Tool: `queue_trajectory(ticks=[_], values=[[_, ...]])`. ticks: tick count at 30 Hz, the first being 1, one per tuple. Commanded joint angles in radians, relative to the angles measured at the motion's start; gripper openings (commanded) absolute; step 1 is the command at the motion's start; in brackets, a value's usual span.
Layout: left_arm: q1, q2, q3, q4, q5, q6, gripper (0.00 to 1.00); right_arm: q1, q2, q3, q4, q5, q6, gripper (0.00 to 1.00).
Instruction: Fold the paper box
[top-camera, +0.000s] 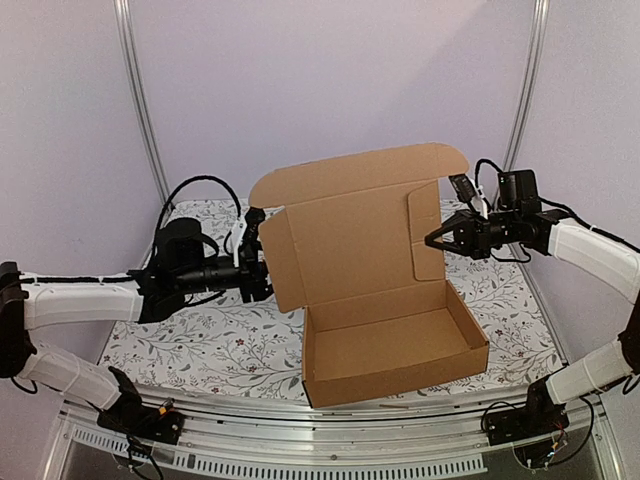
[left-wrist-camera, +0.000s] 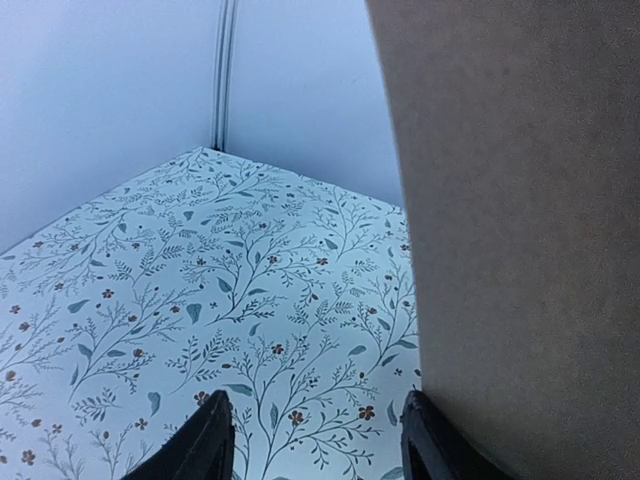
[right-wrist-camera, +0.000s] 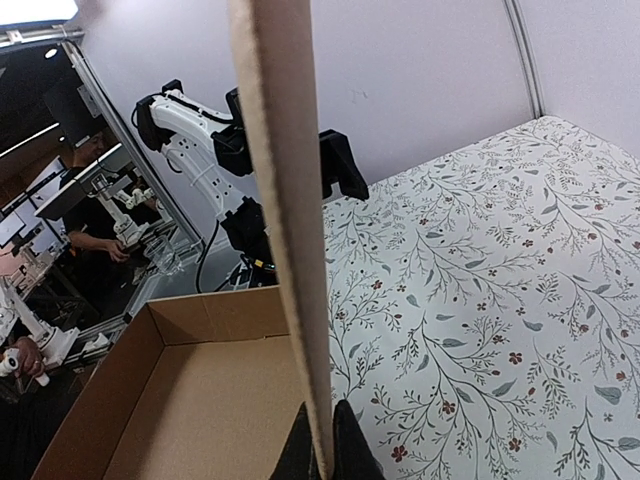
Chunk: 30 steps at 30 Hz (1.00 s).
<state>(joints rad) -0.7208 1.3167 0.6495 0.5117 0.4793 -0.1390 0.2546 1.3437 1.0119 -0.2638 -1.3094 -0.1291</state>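
Observation:
The paper box (top-camera: 380, 250) is brown cardboard, its shallow tray (top-camera: 400, 350) at the table's front centre and its lid standing upright behind. My right gripper (top-camera: 437, 240) is shut on the lid's right side flap (top-camera: 428, 230). In the right wrist view the flap's edge (right-wrist-camera: 285, 200) runs down into the shut gripper (right-wrist-camera: 325, 455), with the tray (right-wrist-camera: 200, 400) to the left. My left gripper (top-camera: 255, 250) hovers beside the lid's left flap (top-camera: 283, 260). It is open (left-wrist-camera: 318, 445) with nothing between its fingers, and the cardboard (left-wrist-camera: 520, 250) lies just outside the right finger.
A floral cloth (top-camera: 200, 340) covers the table. Metal frame posts (top-camera: 140, 100) rise at the back corners against plain walls. Past the table's edge, the right wrist view shows my left arm (right-wrist-camera: 200, 130) and a person at a workbench (right-wrist-camera: 100, 240).

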Motion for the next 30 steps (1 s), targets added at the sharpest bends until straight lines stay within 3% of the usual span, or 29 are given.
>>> queue_trajectory(ticks=[1,18,30], values=[[-0.017,-0.09,-0.052,-0.055,-0.007,0.026,0.57,-0.011,0.002,0.001,-0.013,0.03,-0.003,0.0],[-0.024,-0.208,-0.061,-0.104,0.064,0.027,0.57,-0.011,0.026,0.008,-0.013,0.031,0.004,0.0],[-0.097,0.013,0.037,0.039,0.061,0.012,0.57,0.027,0.031,0.001,-0.016,-0.029,0.008,0.0]])
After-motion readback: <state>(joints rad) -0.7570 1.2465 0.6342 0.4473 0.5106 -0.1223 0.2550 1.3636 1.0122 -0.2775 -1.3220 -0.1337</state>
